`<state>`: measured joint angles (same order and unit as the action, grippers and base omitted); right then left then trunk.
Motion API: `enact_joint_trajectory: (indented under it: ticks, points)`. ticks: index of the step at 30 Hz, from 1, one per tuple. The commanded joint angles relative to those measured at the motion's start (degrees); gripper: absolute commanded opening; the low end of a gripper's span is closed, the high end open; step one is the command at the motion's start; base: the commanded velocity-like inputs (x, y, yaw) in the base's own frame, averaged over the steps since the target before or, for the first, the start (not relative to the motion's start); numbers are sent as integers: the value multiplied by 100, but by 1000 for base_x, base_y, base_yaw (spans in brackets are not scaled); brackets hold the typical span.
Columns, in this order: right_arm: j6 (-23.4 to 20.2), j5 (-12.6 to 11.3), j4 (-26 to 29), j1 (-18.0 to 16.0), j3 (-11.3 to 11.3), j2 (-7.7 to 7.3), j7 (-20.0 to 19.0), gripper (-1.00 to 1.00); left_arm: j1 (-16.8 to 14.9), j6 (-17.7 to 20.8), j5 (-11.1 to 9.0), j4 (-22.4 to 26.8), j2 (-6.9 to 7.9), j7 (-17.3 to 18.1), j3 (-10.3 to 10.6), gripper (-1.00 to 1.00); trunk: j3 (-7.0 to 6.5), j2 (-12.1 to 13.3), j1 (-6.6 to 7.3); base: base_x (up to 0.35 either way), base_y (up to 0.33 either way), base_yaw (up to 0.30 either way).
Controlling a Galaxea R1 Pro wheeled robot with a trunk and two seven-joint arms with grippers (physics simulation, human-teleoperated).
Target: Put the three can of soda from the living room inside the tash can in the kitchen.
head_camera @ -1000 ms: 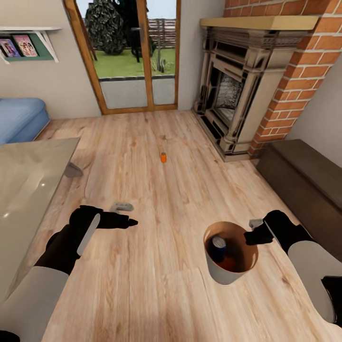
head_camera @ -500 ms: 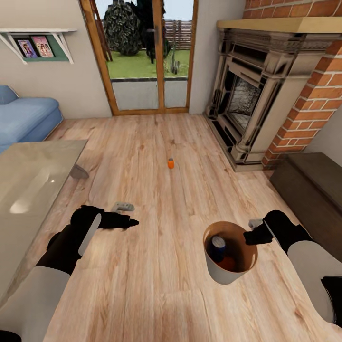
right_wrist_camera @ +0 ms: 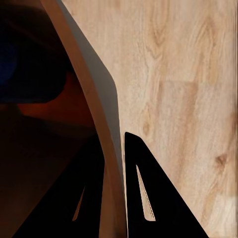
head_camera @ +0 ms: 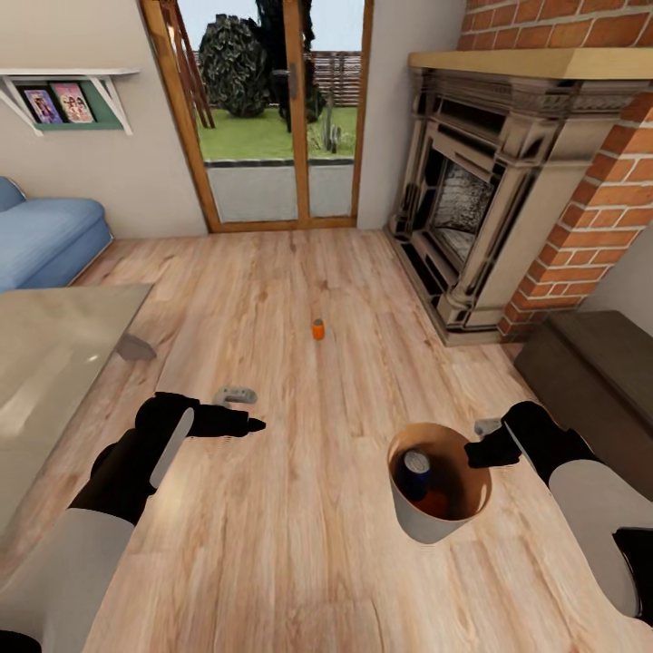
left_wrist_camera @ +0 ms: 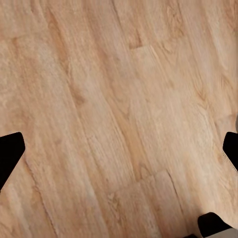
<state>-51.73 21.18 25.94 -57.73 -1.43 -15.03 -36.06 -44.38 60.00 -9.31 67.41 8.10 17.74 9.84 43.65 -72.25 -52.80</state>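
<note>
One orange-red can of soda stands alone on the wood floor ahead, about midway to the glass doors. My right gripper is shut on the rim of the tash can, held low on the right. Inside it lie a dark blue can and an orange-red can. In the right wrist view the two fingers pinch the bin's wall. My left gripper hovers open over bare floor, its fingertips spread wide with nothing between them.
A glass coffee table fills the left side, with a blue sofa behind it. A small grey object lies on the floor by my left gripper. The brick fireplace and a dark low cabinet line the right.
The whole view has shifted: the camera moved, and the lone can now sits lower in the picture. Both arms hold the same pose, the bin still gripped.
</note>
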Motion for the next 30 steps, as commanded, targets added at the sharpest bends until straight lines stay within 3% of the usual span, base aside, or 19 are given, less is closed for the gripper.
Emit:
enact_joint_trajectory:
  ticks: [1,30]
  points:
    - [-39,-105,-1,-2,11,4,-24,-100,0,0,0,2,0,-1,0,100,-10,0,0,298,-151,0]
    - [-47,-97,-9,7,11,66,3,-100,6,0,-9,0,-1,-1,0,100,-65,0,0,304,-134,0]
